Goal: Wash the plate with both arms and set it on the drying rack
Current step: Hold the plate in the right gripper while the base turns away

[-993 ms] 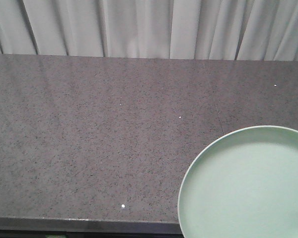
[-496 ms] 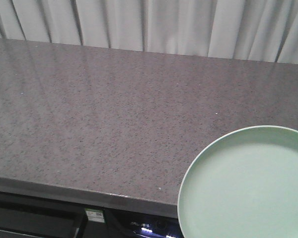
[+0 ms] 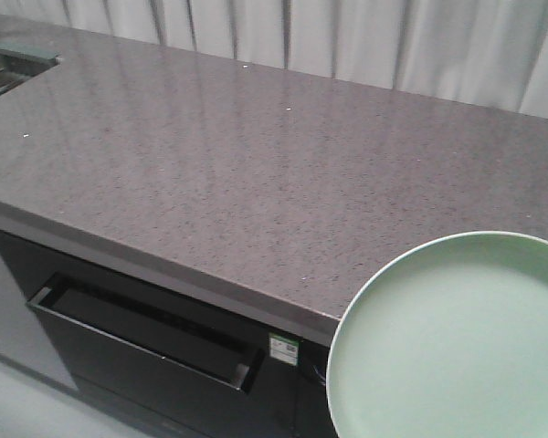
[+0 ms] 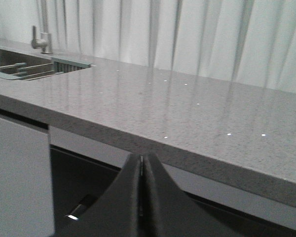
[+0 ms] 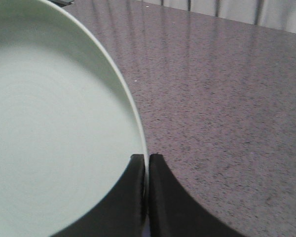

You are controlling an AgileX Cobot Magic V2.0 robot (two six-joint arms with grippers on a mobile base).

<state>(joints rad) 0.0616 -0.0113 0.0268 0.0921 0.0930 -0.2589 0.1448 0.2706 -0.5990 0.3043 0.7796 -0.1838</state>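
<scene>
The pale mint-green plate [image 3: 457, 338] fills the lower right of the front view, held out over the counter's front edge. In the right wrist view my right gripper [image 5: 147, 157] is shut on the plate [image 5: 54, 123], one black finger on each side of its rim. My left gripper [image 4: 141, 157] is shut with nothing between its fingers, low in front of the counter's edge. The drying rack [image 4: 19, 71], steel rods with grey-teal ends and a slotted caddy [image 4: 71, 62], lies over the sink far to the left. Neither arm shows in the front view.
A long speckled grey counter [image 3: 256, 173] runs before pale curtains [image 3: 393, 36]. A corner of the steel sink [image 3: 0, 68] shows far left, with a faucet [image 4: 39, 39] behind it. Below the counter is a dark cabinet front with a handle [image 3: 146, 333].
The front view has swung and pulled back: more of the dark cabinet and the sink corner have come into view. The plate keeps its place in the frame.
</scene>
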